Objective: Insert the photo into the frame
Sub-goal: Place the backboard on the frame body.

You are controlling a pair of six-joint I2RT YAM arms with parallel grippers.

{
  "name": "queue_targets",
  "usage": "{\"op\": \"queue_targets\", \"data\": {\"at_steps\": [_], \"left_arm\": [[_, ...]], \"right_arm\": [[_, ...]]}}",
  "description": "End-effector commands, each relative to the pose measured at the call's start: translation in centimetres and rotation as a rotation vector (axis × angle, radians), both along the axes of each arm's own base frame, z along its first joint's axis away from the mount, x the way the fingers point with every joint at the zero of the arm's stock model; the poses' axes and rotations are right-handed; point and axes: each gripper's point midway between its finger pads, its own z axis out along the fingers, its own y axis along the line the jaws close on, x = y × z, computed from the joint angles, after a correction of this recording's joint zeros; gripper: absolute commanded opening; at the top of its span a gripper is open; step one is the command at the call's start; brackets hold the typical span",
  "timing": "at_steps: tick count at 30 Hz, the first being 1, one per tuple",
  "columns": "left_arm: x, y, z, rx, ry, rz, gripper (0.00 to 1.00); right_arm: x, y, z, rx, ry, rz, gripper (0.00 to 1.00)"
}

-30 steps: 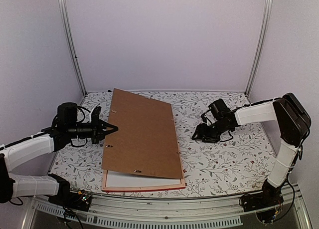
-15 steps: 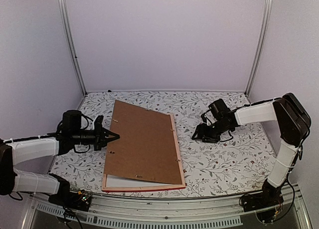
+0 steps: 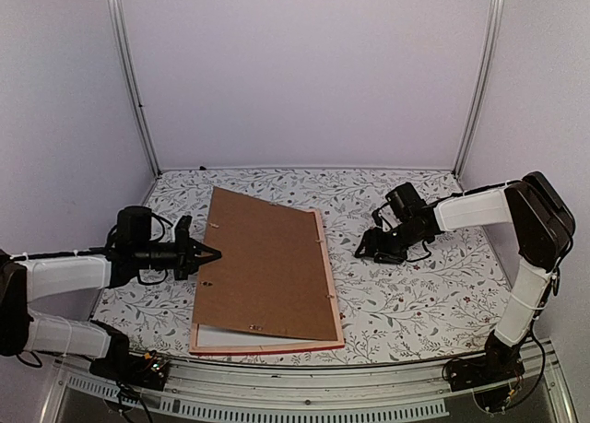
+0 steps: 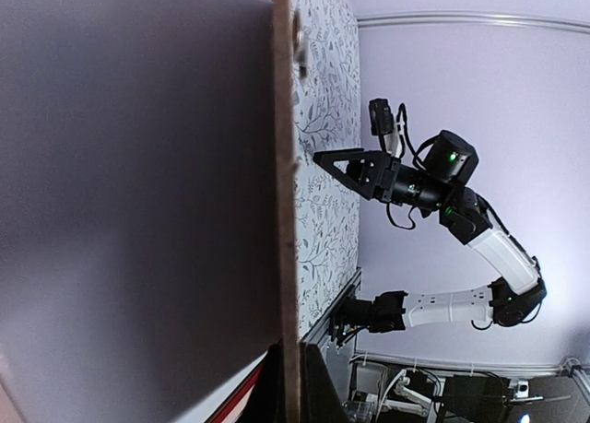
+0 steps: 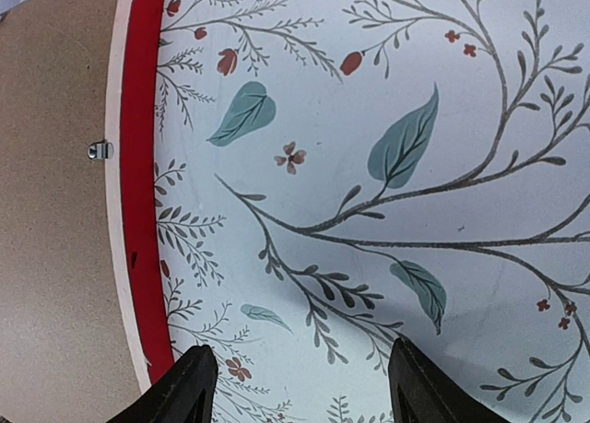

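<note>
The frame (image 3: pixel 277 347) lies back-up on the table, its pale wood and red edge showing at the front and right. A brown backing board (image 3: pixel 267 266) rests aslant over it. My left gripper (image 3: pixel 214 253) is shut on the board's left edge, which shows edge-on (image 4: pixel 286 165) between the fingers of the left gripper (image 4: pixel 288 400). Under the board's front edge a white sheet (image 3: pixel 230 336) shows; I cannot tell whether it is the photo's back. My right gripper (image 3: pixel 367 250) hangs open and holds nothing, just right of the frame's red rail (image 5: pixel 143 211), over bare cloth between the right gripper (image 5: pixel 300 395) fingers.
A leaf-patterned cloth (image 3: pixel 406 294) covers the table. White walls with metal posts (image 3: pixel 134 82) close the back and sides. A metal rail (image 3: pixel 304 381) runs along the near edge. Small metal clips (image 5: pixel 100 150) sit on the board's rim.
My left gripper has come down and slightly forward with the board's left edge, so the board lies flatter over the frame. The right arm has stayed still.
</note>
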Motion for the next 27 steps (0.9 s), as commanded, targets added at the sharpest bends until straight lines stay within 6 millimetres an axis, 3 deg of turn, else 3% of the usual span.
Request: {"op": "queue_targets", "data": {"at_steps": [1, 13, 27], "left_arm": [[0.7, 0.0, 0.6, 0.01, -0.101, -0.015, 0.0], [0.5, 0.2, -1.4, 0.064, -0.077, -0.028, 0.15], [1.5, 0.5, -1.9, 0.123, -0.102, -0.019, 0.16]], "right_arm": [[-0.8, 0.0, -1.0, -0.012, 0.025, 0.005, 0.68], [-0.9, 0.0, -1.1, -0.01, 0.029, 0.005, 0.68], [-1.2, 0.5, -1.4, -0.006, 0.039, 0.013, 0.68]]}}
